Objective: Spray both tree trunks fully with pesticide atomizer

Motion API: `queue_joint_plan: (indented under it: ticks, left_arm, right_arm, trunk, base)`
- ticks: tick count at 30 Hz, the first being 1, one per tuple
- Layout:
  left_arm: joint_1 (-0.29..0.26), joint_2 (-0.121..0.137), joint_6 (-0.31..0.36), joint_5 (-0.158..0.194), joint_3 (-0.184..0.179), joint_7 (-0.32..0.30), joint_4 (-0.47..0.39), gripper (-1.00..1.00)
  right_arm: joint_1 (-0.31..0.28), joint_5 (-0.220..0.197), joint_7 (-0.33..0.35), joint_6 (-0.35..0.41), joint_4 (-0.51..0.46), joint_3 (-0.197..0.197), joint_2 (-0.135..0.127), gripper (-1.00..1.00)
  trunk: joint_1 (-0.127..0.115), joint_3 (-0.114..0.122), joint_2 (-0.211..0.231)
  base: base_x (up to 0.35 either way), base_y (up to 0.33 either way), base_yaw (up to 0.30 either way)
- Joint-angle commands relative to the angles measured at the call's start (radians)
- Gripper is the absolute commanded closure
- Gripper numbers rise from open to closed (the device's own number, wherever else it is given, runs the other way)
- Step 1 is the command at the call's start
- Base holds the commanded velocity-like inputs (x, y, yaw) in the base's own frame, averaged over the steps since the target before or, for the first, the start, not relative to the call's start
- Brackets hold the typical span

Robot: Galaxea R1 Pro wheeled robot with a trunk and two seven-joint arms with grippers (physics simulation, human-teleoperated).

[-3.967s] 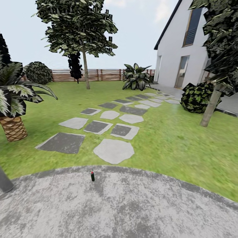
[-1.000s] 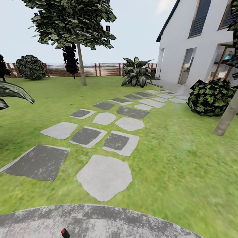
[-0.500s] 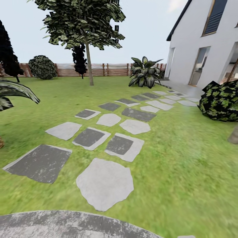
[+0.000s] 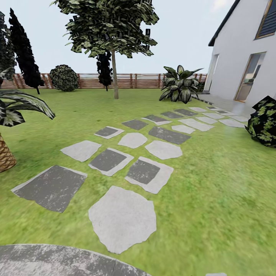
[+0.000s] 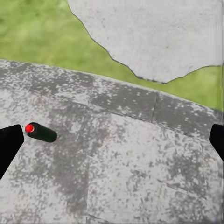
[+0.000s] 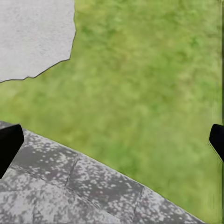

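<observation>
Left claw [image 5: 112, 140] spread wide over the concrete floor [image 5: 130, 158]; pesticide atomizer [image 5: 41, 132] stands well below one fingertip, far off-centre. Right claw [image 6: 112, 140] spread, over the floor edge and grass [image 6: 149, 79]. Risk: closing now shuts on empty air, well above the atomizer.

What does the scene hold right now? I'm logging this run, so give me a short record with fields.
setting: garden lawn with grey stepping stones, wooden fence, white house
atomizer: on the concrete floor, well below one left finger, not held
left gripper: fingers wide apart, over the floor
right gripper: fingers wide apart, over the floor's edge and grass
tree: far off, by the fence
palm: left of the stones
</observation>
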Motion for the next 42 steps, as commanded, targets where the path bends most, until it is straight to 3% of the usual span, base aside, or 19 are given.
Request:
queue_joint_plan:
  ticks: [1, 9, 42]
  left_arm:
    - [-0.001, 0.0, -0.003, -0.001, 0.004, 0.0, 0.001, -1.0]
    - [-0.001, 0.0, -0.003, 0.001, 0.004, 0.0, 0.001, -1.0]
    - [-0.001, 0.006, -0.003, 0.002, 0.006, 0.005, 0.001, -1.0]
  right_arm:
    - [-0.001, 0.001, 0.001, -0.003, 0.001, 0.0, 0.0, -1.0]
    - [-0.001, 0.001, 0.001, -0.003, 0.001, 0.0, 0.001, -1.0]
    - [-0.001, 0.001, 0.0, -0.003, 0.002, 0.0, 0.001, -1.0]
  trunk:
    - [0.0, -0.001, 0.0]
    - [0.0, -0.001, 0.0]
    - [0.0, -0.001, 0.0]
  base:
    - [0.151, -0.25, 0.008]
    - [0.15, -0.25, 0.093]
    - [0.166, -0.25, 0.274]
